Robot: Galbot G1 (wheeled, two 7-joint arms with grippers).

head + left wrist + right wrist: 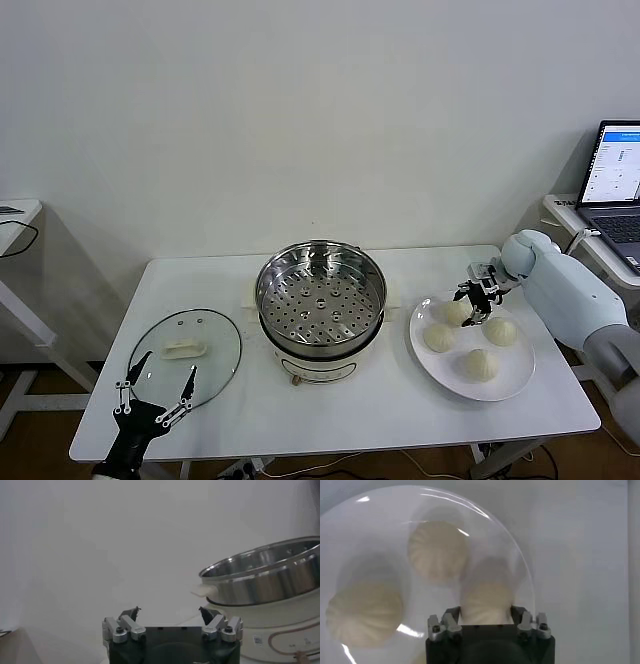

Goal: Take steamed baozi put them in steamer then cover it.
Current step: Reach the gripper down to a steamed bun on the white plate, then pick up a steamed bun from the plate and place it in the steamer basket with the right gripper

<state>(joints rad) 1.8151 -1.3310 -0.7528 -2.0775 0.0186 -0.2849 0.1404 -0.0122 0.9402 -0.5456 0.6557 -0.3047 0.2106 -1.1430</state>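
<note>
Four white pleated baozi lie on a white plate (432, 372) at the table's right. My right gripper (470, 308) is down on the plate, closing on the far baozi (455, 313), which still rests on the plate. In the right wrist view this baozi (486, 597) fills the gap between the fingers of the right gripper (486, 614). The steel steamer (320, 290) stands empty at the table's middle. The glass cover (185, 350) lies flat at the left. My left gripper (170, 365) is open and empty at the cover's near edge.
Three more baozi (500, 331) sit round the one between the right gripper's fingers. The left wrist view shows the steamer (265, 577) on its cream base beyond the open left gripper (169, 612). A laptop (615, 185) stands on a side table at the far right.
</note>
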